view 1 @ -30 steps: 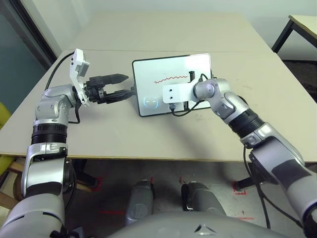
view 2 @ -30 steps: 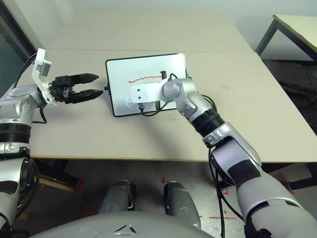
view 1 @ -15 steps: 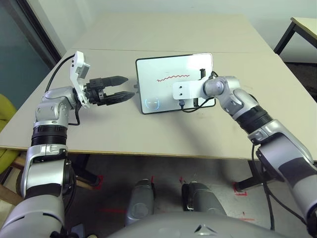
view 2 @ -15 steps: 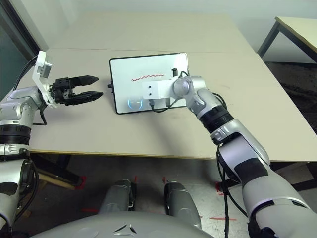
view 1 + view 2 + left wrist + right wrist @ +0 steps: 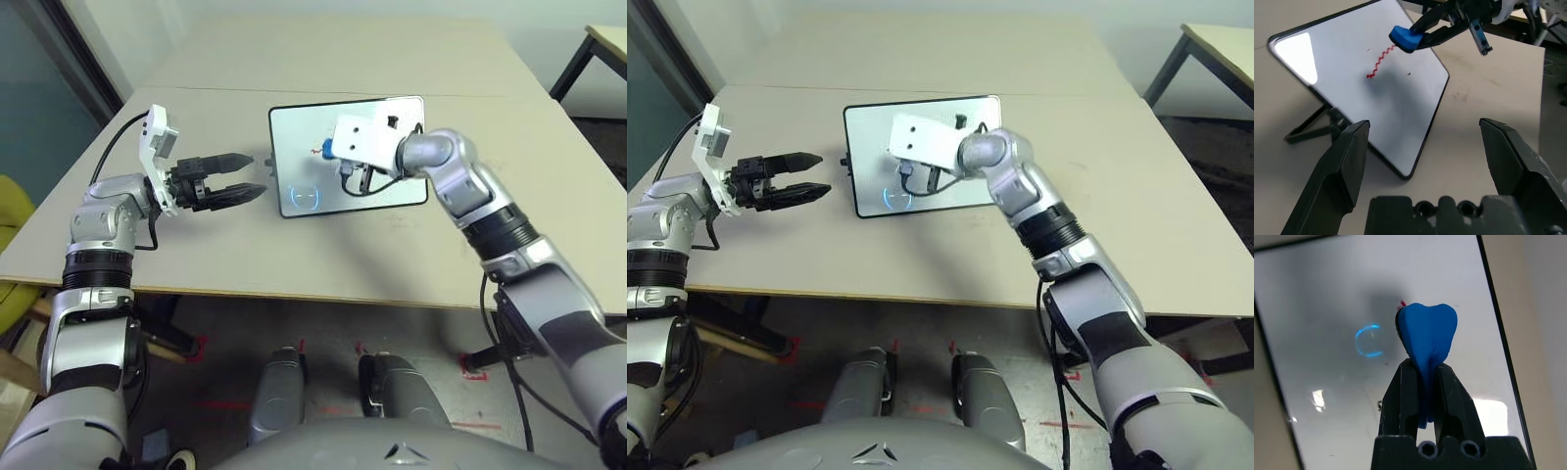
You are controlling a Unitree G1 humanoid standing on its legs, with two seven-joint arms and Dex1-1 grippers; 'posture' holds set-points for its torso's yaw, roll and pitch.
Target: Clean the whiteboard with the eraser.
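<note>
Right gripper [image 5: 1421,382]: clamped on the blue eraser [image 5: 1427,330], held just above the whiteboard [image 5: 1352,73] beside the red squiggle [image 5: 1380,61]. Left gripper [image 5: 1425,152]: fingers spread wide, nothing held, hovering over the table [image 5: 294,255] left of the board. Whiteboard: propped tilted on its stand mid-table.

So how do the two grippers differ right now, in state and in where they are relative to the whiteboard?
The right gripper is shut on the blue eraser; the left gripper is open and holds nothing. The right one is over the whiteboard, by the red squiggle; the left hangs over bare table beside the board's left edge. Both have black fingers.
</note>
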